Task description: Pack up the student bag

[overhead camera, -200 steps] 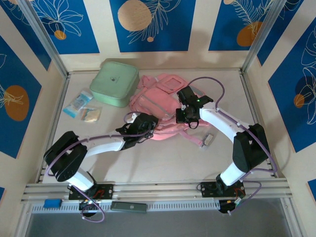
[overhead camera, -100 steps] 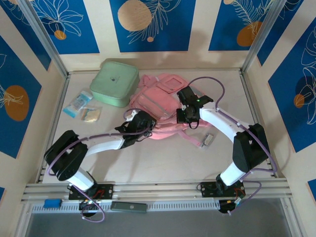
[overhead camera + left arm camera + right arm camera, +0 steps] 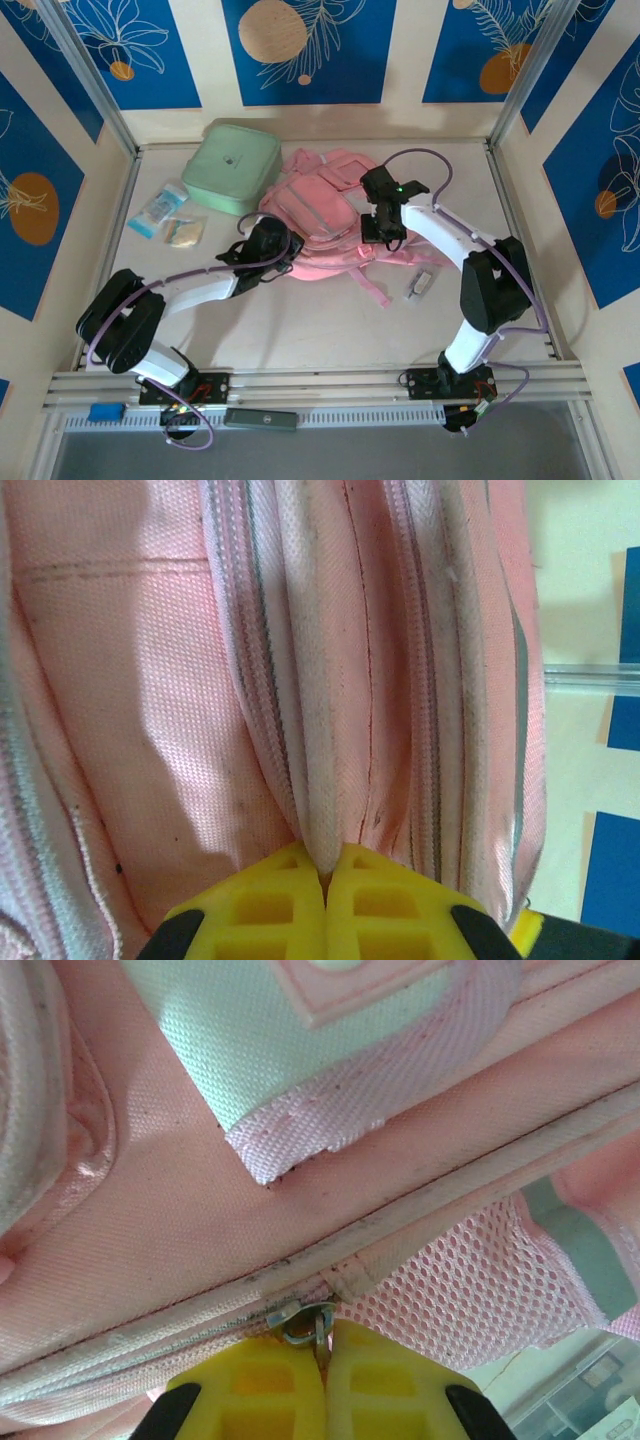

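Observation:
The pink student bag lies flat in the middle of the table, its straps trailing toward the front. My left gripper sits at the bag's left front edge, and its yellow fingers are shut on a pale fold of the bag's seam fabric beside a zip track. My right gripper is at the bag's right side. Its yellow fingers are shut on a metal zip pull where the zip meets a pink mesh pocket.
A mint green square zip case stands at the back left, touching the bag. Two small packets lie at the left. A small pale object rests right of the straps. Metal frame rails border the table.
My left gripper has moved left and farther back along the bag's edge and closed on the seam fabric. The bag has shifted left with it; the right gripper moved slightly back.

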You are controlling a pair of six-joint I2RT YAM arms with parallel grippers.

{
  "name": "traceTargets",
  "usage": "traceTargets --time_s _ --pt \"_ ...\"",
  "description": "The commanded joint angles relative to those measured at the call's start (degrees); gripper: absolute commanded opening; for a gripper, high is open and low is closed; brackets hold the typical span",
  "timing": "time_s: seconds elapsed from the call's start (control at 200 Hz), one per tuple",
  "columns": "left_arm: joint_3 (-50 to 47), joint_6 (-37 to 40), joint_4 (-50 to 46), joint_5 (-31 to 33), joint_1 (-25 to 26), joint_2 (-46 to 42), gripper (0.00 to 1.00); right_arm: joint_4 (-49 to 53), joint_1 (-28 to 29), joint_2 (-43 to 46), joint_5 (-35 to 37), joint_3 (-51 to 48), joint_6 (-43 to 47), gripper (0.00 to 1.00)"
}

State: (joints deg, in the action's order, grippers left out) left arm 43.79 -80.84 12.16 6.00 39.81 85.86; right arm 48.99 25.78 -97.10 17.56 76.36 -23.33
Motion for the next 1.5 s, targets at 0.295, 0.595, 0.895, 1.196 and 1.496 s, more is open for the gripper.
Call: traceTargets --time_s 0.295,0.595,0.895,1.196,1.496 --pt "3.15 17.46 -13.53 3.03 -0.05 -10.12 0.37 -0.77 -3.20 10.17 -18.28 -0.65 -2.56 0.43" --pt "11.16 27.09 -17.52 1.01 4.12 -7.92 0.38 -12.19 -4.74 1.75 -31.20 2.92 -13.91 0.48" --pt "13.32 29.62 -19.24 0.77 6.87 -4.96 0.38 -12.69 -6.60 -4.52 -27.68 4.13 -14.05 0.45" --pt "16.47 26.87 -23.58 2.83 10.68 -1.05 0.43 -17.93 -6.13 -6.07 -30.39 3.77 -14.71 0.28" --pt "17.35 23.09 -24.49 11.02 15.55 0.39 0.54 -27.01 -7.64 0.47 -36.37 -2.52 -22.86 0.00"
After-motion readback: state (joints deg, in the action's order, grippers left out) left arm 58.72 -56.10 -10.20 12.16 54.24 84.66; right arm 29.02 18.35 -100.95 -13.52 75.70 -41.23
